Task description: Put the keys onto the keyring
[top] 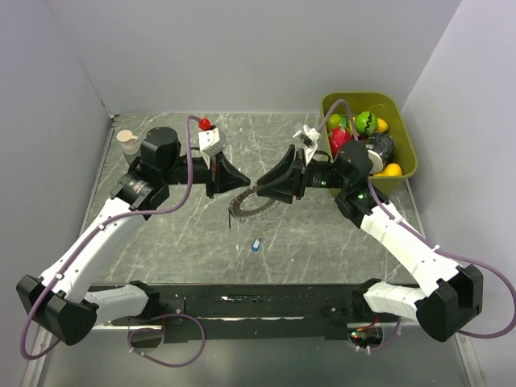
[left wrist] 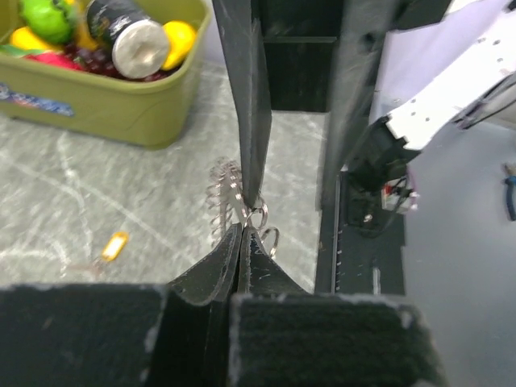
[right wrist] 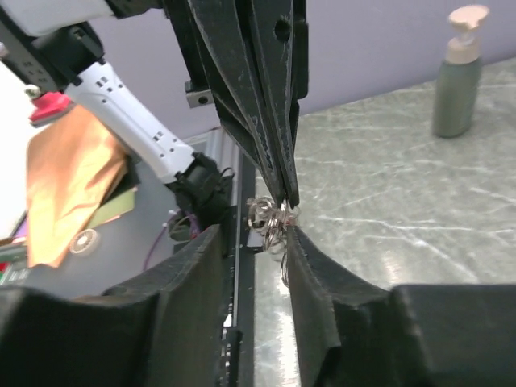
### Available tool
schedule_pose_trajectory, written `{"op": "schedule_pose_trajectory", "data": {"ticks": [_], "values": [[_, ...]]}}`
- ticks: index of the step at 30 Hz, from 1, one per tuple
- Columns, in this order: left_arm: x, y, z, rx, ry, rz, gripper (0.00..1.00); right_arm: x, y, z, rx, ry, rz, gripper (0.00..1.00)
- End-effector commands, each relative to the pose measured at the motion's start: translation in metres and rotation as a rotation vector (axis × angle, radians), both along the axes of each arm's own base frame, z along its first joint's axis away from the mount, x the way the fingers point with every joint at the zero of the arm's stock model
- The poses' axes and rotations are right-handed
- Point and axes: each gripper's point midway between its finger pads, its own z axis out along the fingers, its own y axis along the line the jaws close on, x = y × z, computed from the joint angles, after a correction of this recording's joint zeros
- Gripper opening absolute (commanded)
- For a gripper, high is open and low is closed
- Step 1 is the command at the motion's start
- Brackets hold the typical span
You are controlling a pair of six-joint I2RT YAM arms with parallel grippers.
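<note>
The keyring (top: 244, 205), a metal ring fringed with small wire loops, hangs above the table between both grippers. My left gripper (left wrist: 242, 231) is shut on it, pinching its small wire loops (left wrist: 260, 216), with the fringe (left wrist: 220, 197) hanging beyond the tips. My right gripper (right wrist: 253, 234) is open. The loops (right wrist: 271, 216) sit in its gap, close against the right-hand finger (right wrist: 310, 266). A blue-headed key (top: 256, 244) lies on the table in front of the grippers. A yellow-headed key (left wrist: 114, 244) lies on the table past the keyring.
An olive bin (top: 403, 137) of toy fruit and a can stands at the back right. A pump bottle (top: 126, 142) stands at the back left. The black base rail (top: 258, 302) runs along the near edge.
</note>
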Motion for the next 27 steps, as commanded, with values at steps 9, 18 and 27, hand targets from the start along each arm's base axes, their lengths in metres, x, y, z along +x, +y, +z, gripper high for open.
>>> {"op": "schedule_pose_trajectory", "data": {"ticks": [9, 18, 27], "values": [[0.012, 0.002, 0.004, 0.172, -0.122, 0.092, 0.01, 0.020, -0.007, 0.029, -0.068, -0.181, -0.112, 0.67], [0.018, 0.005, -0.009, 0.302, -0.122, 0.113, 0.01, 0.026, -0.001, 0.010, -0.169, -0.168, -0.067, 0.63], [0.012, 0.003, -0.004, 0.316, -0.167, 0.071, 0.01, 0.025, 0.015, -0.007, -0.218, -0.149, -0.023, 0.59]]}}
